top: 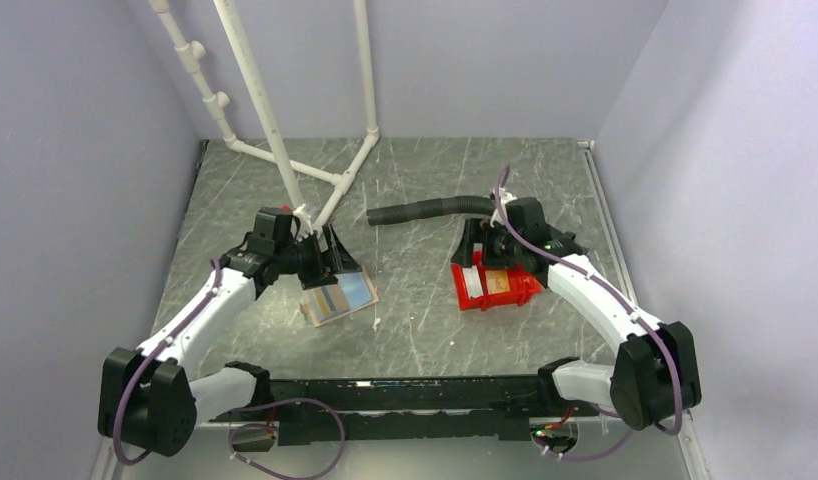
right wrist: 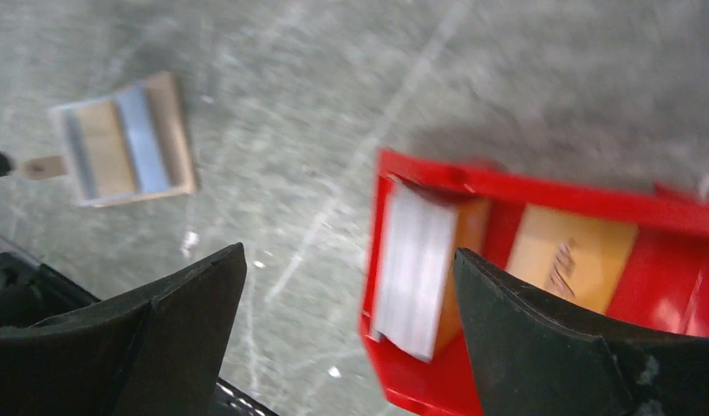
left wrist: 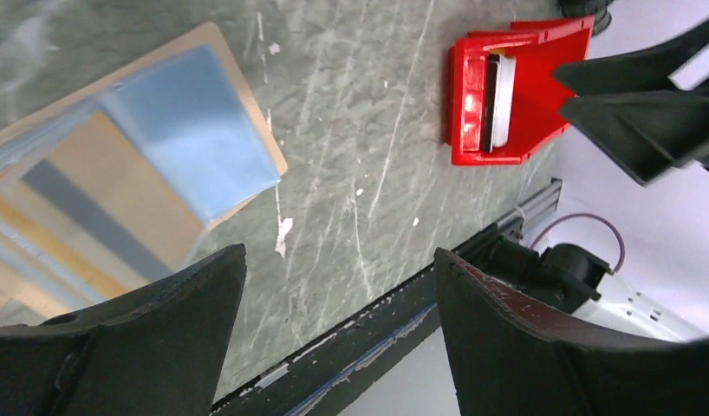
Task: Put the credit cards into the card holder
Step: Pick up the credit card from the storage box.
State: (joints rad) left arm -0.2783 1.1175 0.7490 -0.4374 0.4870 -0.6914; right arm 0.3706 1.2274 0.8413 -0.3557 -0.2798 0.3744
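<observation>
So, the card holder (top: 337,296) lay open on the table (top: 415,330), left of centre; from above, its far edge was hidden behind the left gripper (left wrist: 338,260), fingers spread wide with nothing between; the left wrist view cut the holder off at the left; bare table ran between it and the red bin (top: 525,292); the credit cards (right wrist: 412,269) sat in the bin, a pale stack at its left end, a tan one beside; the right gripper (right wrist: 347,256) hung above, wide and empty; that view was blurry, bin clipped at the right.
</observation>
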